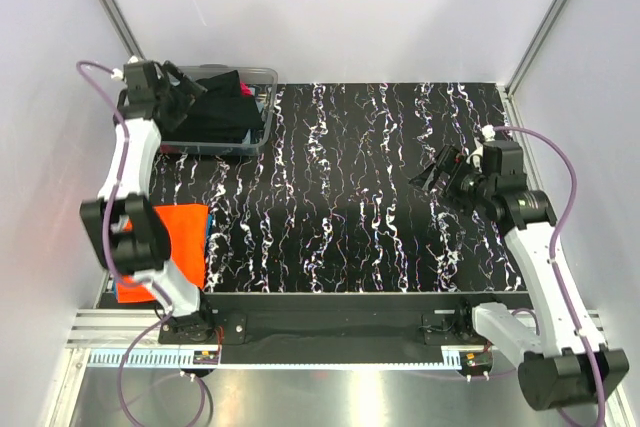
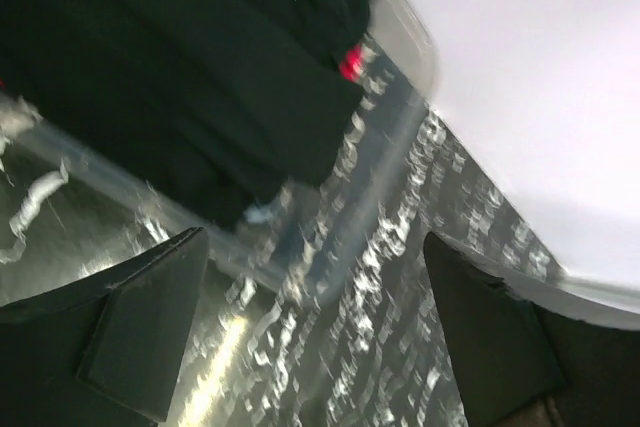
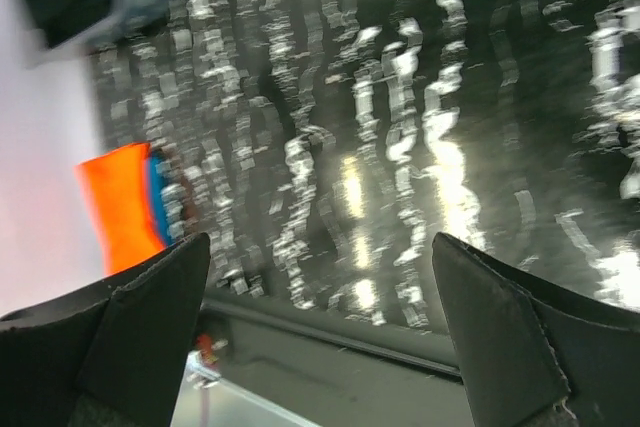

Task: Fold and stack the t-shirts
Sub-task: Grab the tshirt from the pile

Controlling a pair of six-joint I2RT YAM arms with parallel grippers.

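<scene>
A large black t-shirt [image 1: 215, 107] [image 2: 180, 67] lies bunched in the clear bin [image 1: 268, 107], with a bit of magenta-pink cloth [image 1: 246, 90] [image 2: 350, 64] showing beside it. An orange folded t-shirt [image 1: 182, 237] [image 3: 125, 207] rests on a light blue one [image 1: 130, 295] [image 3: 156, 197] at the table's near left edge. My left gripper [image 1: 185, 89] [image 2: 315, 327] hovers open over the bin's near rim, nothing between its fingers [image 2: 140, 327]. My right gripper [image 1: 430, 175] [image 3: 320, 327] hangs open above the right side of the table, holding nothing.
The clear plastic bin [image 2: 400, 47] stands at the table's far left corner. The black marbled table top [image 1: 370, 197] stretches between both arms. White walls enclose the back and sides. A metal rail [image 1: 330, 357] runs along the near edge.
</scene>
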